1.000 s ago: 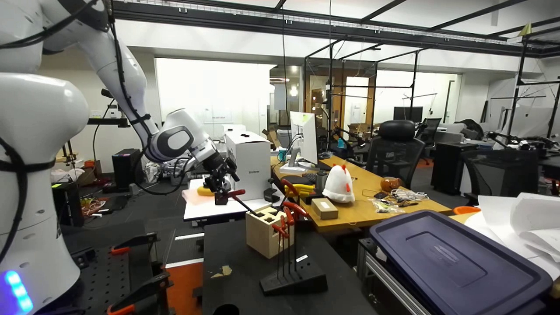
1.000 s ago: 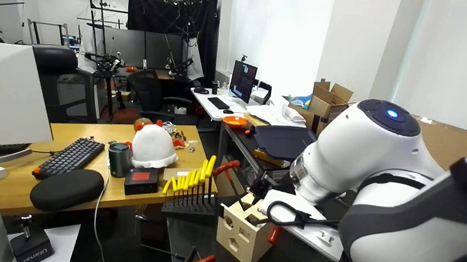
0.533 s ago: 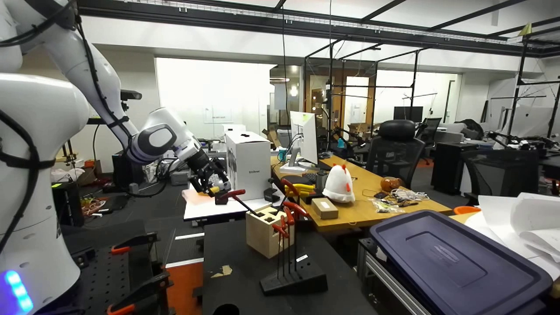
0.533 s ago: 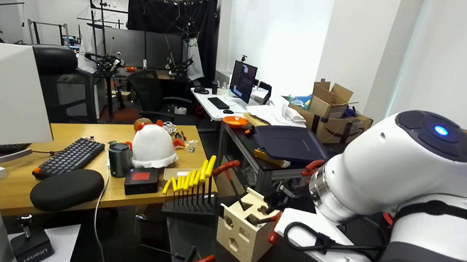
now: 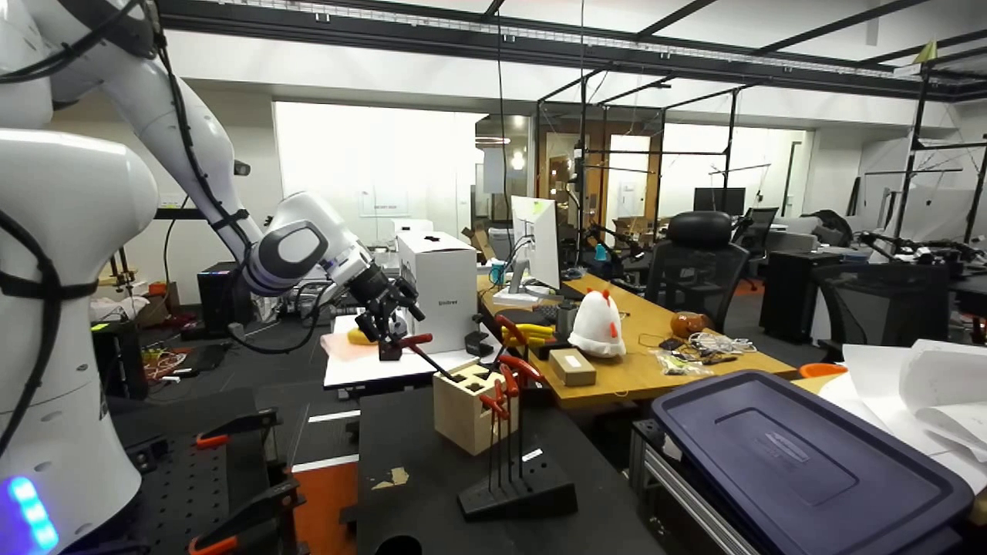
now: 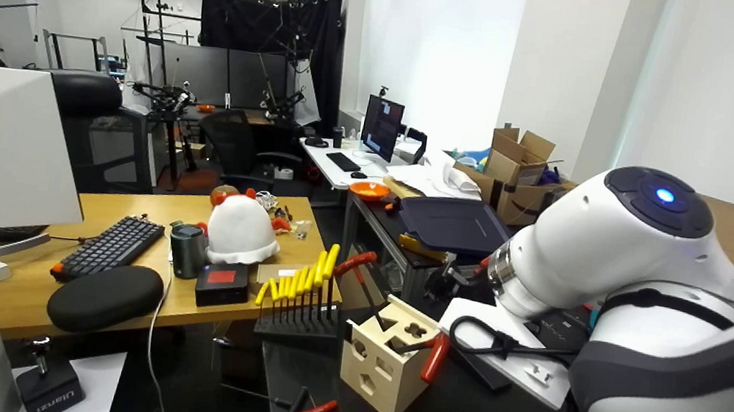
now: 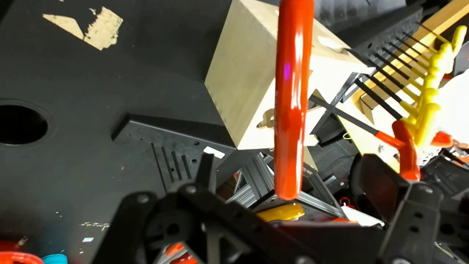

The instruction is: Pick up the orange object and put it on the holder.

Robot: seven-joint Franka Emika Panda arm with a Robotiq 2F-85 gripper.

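Nearest in the wrist view, the gripper point(image 7: 289, 170) stands wide, its two fingers well apart and blurred, their rear parts cut off at the near edge. Just beyond, in line with the gap, is the red-orange handle point(image 7: 293, 102), its far end cut off; I cannot tell whether a finger touches it. It covers its own shaft there, but in both exterior views that shaft slants into the top of the wooden holder point(image 6: 383, 367). By the handle's left end, in an exterior view, a small dark block point(image 5: 390, 352) merges with the gripper and is hard to identify.

In an exterior view, red-handled keys point(image 5: 523, 368) in the black stand point(image 5: 518, 501) cover part of the holder's right face. In an exterior view, a second red handle point(image 6: 355, 264) leans out at the holder's far left. To its left are yellow-handled keys point(image 6: 320, 270), run together in the wrist view. Farther off, on the wooden desk point(image 6: 167, 202), a white plush point(image 6: 239, 231) partly hides a round brown thing point(image 6: 224, 193). Far right, an orange plate point(image 6: 369, 191) bears a pale mark too small to make out.
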